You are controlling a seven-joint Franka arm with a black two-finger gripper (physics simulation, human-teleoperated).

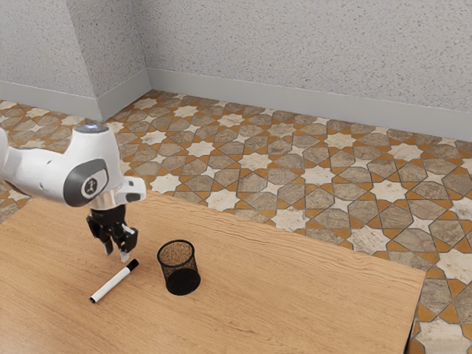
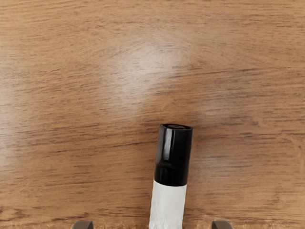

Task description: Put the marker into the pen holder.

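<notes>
My gripper (image 1: pixel 116 252) is open, pointing down near the black-capped end of the marker (image 1: pixel 112 282). The marker is white with a black cap and lies on the wooden table. In the wrist view the cap and part of the white body of the marker (image 2: pixel 168 202) show, running down between the two widely parted fingertips of the gripper (image 2: pixel 152 225). The pen holder (image 1: pixel 179 277), a black mesh cup, stands upright close to the cap end of the marker, toward the exterior view's right.
The wooden table (image 1: pixel 295 302) extends toward the exterior view's right, where its edge (image 1: pixel 422 284) is visible. Beyond it lie a patterned tile floor (image 1: pixel 317 175) and a grey wall (image 1: pixel 295 51).
</notes>
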